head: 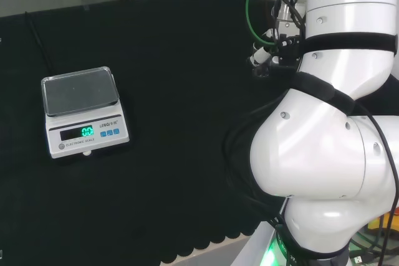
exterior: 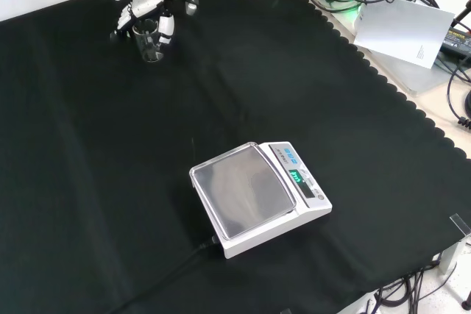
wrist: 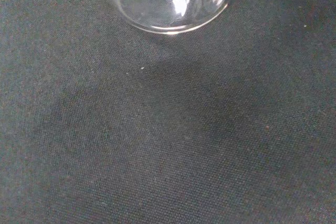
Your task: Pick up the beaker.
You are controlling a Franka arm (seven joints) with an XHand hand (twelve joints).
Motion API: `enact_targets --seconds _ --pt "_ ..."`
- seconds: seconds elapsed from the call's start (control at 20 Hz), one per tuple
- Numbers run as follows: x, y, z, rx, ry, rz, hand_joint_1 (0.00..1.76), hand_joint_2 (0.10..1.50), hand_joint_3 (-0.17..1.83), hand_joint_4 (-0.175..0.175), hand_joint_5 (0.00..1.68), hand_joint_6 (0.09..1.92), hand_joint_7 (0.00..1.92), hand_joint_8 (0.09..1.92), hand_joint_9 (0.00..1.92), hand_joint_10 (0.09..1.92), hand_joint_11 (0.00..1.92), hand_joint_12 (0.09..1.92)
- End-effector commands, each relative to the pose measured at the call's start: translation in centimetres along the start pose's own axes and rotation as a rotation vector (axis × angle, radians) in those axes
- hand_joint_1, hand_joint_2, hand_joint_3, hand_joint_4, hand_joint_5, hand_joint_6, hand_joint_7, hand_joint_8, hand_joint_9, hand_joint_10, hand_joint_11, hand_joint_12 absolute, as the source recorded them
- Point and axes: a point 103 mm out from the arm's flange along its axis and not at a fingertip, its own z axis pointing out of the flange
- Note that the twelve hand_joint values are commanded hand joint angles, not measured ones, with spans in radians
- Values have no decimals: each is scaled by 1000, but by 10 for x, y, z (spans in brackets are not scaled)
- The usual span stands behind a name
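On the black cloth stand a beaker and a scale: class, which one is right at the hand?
The clear glass beaker at the front view's top left, with the hand around it. The white scale sits apart, mid-cloth.

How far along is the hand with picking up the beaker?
The reach looks done: in the front view the hand is at the clear beaker near the cloth's far edge, fingers either side of it. The grasp is in progress; whether the fingers have closed cannot be told. The wrist view shows the beaker's base apparently on the black cloth, so the lift remains. The scale is untouched.
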Motion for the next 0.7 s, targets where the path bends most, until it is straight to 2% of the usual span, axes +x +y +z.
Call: enact_targets --seconds 0.05,0.1,0.2,0.25,0.35,0.45,0.55,0.6,0.7 --pt "8 -1 1 -44 -11 -10 971 647 663 8 491 415 498 861 1000 640 865 1138" --pt "9 -2 1 -59 -11 -15 1033 649 710 -13 502 660 570 910 1107 639 1050 1024" --pt "10 -3 -1 -87 -10 -18 1135 671 774 -78 562 1018 685 1089 1221 788 1312 874" --pt "10 -3 -1 -90 -8 -17 1136 780 669 -119 662 1148 730 1193 1257 878 1365 864" --pt "11 -2 -3 -96 -2 -13 1123 957 447 -161 772 1264 779 1326 1289 995 1381 908" --pt "12 -3 -6 -106 -3 -13 1181 1085 246 -173 774 1308 800 1344 1290 1052 1358 959" --pt "13 -5 -12 -114 -7 -13 1193 1014 386 -77 787 1299 863 1360 1301 1063 1348 975" --pt "13 -6 -16 -119 -7 -14 1196 961 487 -53 795 1304 885 1374 1305 1070 1344 985" --pt "14 -10 -27 -134 -6 -18 1199 900 611 -34 804 1320 904 1400 1310 1080 1340 999"
